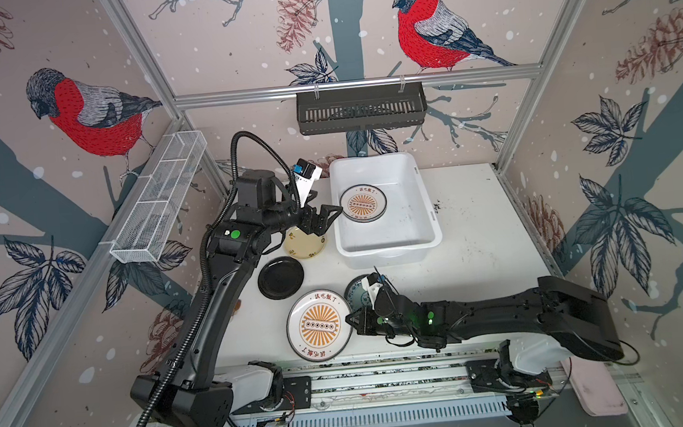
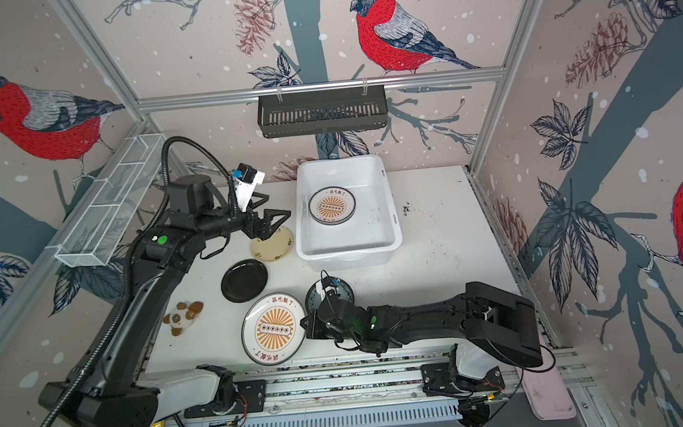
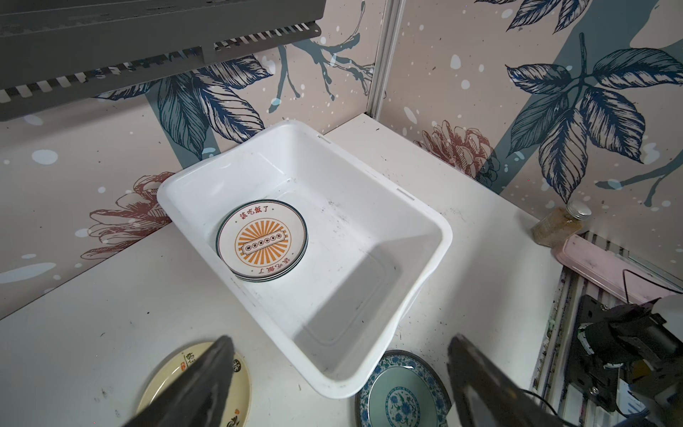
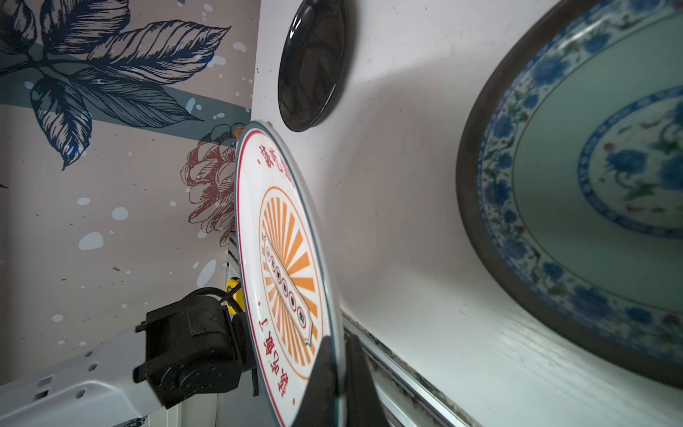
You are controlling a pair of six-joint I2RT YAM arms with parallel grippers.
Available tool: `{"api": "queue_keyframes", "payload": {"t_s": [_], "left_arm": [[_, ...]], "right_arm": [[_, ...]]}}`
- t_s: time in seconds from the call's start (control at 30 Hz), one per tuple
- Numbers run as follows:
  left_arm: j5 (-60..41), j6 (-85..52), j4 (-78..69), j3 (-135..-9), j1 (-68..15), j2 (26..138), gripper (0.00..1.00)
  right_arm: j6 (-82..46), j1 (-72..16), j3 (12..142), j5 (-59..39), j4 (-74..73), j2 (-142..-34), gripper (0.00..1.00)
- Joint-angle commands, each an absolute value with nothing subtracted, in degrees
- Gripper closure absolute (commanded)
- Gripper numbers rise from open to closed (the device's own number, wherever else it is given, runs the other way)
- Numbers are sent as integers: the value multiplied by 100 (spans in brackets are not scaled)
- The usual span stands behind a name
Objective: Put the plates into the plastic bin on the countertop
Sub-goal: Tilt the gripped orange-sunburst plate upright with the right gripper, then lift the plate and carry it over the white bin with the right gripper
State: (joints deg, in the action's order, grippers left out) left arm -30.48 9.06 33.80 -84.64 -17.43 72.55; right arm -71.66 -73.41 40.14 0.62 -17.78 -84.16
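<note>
Gripping the near-side rim of a sunburst plate (image 1: 318,325), the right claw (image 1: 352,321) is clamped on it. The right wrist view shows both fingers pinching the rim (image 4: 284,258), one on each face. That plate is held in the air above the front part of the countertop (image 1: 480,253), tilted, left of the claw in both top views. A teal plate (image 1: 354,289) lies flat just behind the claw, partly under the right arm. The left claw (image 1: 323,214) hangs with its fingers wide apart and nothing between them. It is over the pale yellow plate (image 1: 307,248), just beside the left wall of the plastic bin (image 1: 389,254). Inside the bin another sunburst plate (image 1: 363,203) tops a small stack, toward the back left corner. A black plate (image 1: 280,277) rests on the countertop between the yellow plate and the held one.
</note>
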Motion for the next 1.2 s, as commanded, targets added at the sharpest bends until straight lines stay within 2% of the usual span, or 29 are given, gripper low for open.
{"api": "queue_keyframes", "payload": {"t_s": [0.0,0.47,0.7,0.9,1.17], "left_arm": [[-3018,892,3446,-8545,-1693,7278,10],[-3607,696,3406,-8364,-846,6995,10],[-3666,741,3353,-8393,-642,6882,10],[-3725,866,3356,-8556,-704,7156,10],[-3372,1495,3522,-8571,-1294,7417,10]], "right_arm": [[-6793,-7242,4142,-151,-1341,-8160,99],[-6117,-6116,4752,-1113,-239,-7306,99],[-5763,-4884,5188,-1794,0,-7078,98],[-5417,-3557,5831,-2460,108,-7638,98],[-4907,-2462,7078,-2455,403,-8969,98]]}}
